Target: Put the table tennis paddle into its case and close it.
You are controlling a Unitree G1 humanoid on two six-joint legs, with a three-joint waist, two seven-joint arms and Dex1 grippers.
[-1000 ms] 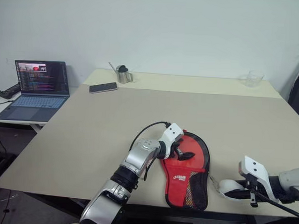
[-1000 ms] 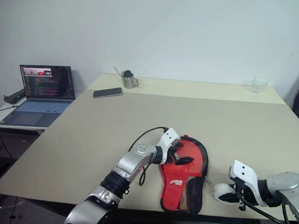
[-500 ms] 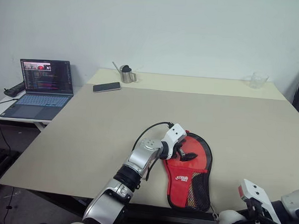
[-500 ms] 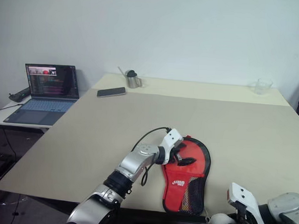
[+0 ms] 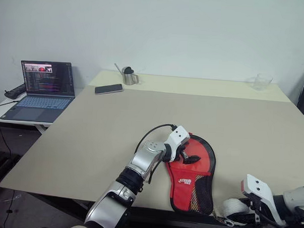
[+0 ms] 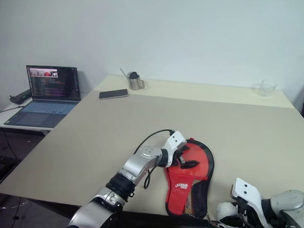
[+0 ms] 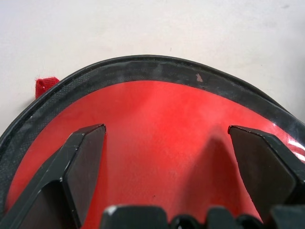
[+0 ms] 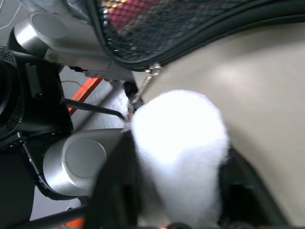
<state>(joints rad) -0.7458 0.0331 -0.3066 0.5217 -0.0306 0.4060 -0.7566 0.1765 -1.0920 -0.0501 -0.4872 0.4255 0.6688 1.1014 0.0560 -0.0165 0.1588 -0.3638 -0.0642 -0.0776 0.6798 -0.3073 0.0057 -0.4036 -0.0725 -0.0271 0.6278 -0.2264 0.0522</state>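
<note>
Left eye view: the case (image 5: 192,171) lies flat on the worktop (image 5: 142,113), lower centre of the frame. Its red logo side is up and its narrow mesh end reaches the near edge. We can't make out the table tennis paddle apart from the case; we judge it's inside, under the red panel, but that's not confirmed.

The left gripper (image 5: 187,155) is over the round end of the case with its jaws spread wide, holding nothing. In the left wrist view both black fingers (image 7: 86,162) sit over the red surface.

The right gripper (image 5: 237,212) is at the lower right of the frame, at the worktop edge, just beside the case's narrow end. A white fluffy tuft (image 8: 178,138) sits right at it. We can't tell whether its jaws are clamped on the tuft or loose. In the right wrist view a small metal zip pull (image 8: 148,76) hangs by the mesh edge (image 8: 157,19), apparently linked to the tuft.

The step in hand is prob. closing the zip. To do it well:
- Keep the left gripper pressing the round end flat so the case doesn't slide.
- Get a firm hold on the tuft or pull before tugging.
- Draw along the zip line, not up or away.
- Go slow round the curve, since soft fabric bunches there and jams the slider.
- Check the seam is fully shut.
</note>
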